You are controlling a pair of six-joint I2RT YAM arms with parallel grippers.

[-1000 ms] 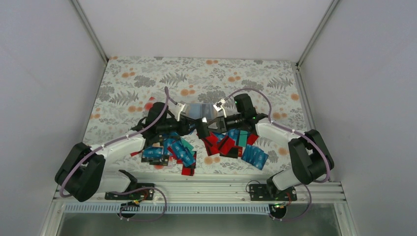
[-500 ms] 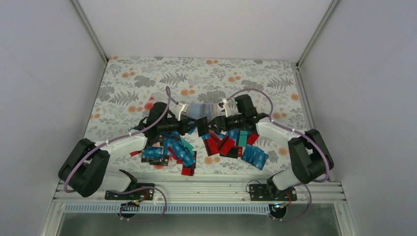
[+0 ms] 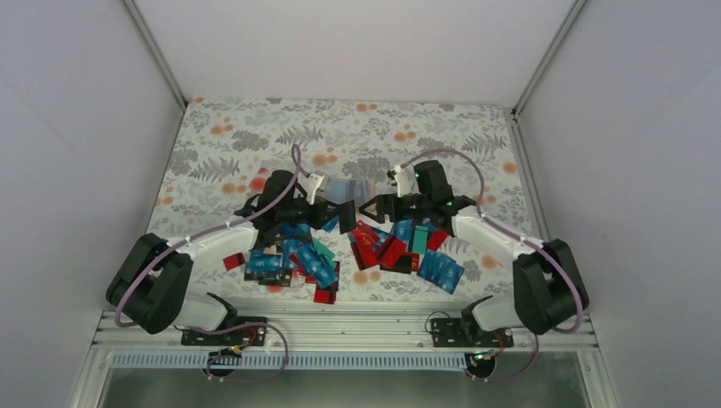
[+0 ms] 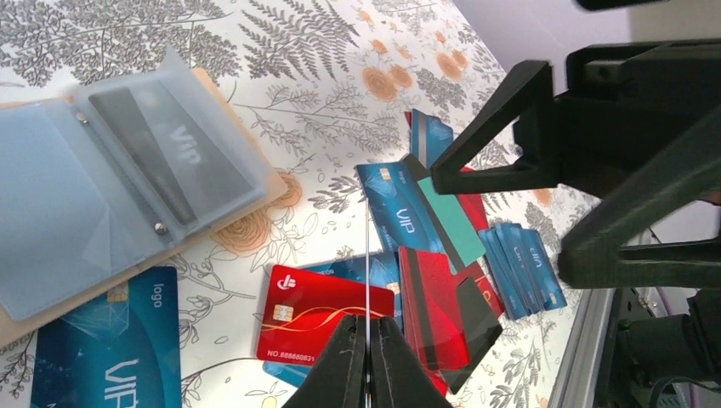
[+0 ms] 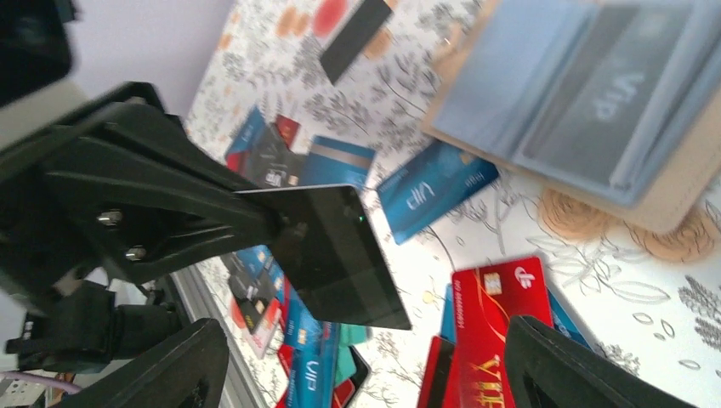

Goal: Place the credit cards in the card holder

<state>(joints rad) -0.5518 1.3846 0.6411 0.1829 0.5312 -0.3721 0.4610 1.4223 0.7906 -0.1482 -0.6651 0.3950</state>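
Left gripper (image 4: 367, 364) clamped on black card (image 5: 340, 255), edge-on from left wrist, right gripper (image 5: 364, 331) spread wide opposite, card holder (image 4: 127, 161) open beyond, partly cropped, credit cards (image 4: 323, 319) overlapping beneath.

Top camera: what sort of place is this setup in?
Probably a lab test booth: plain white walls, metal corner posts, and robot arms bolted to a metal rail.
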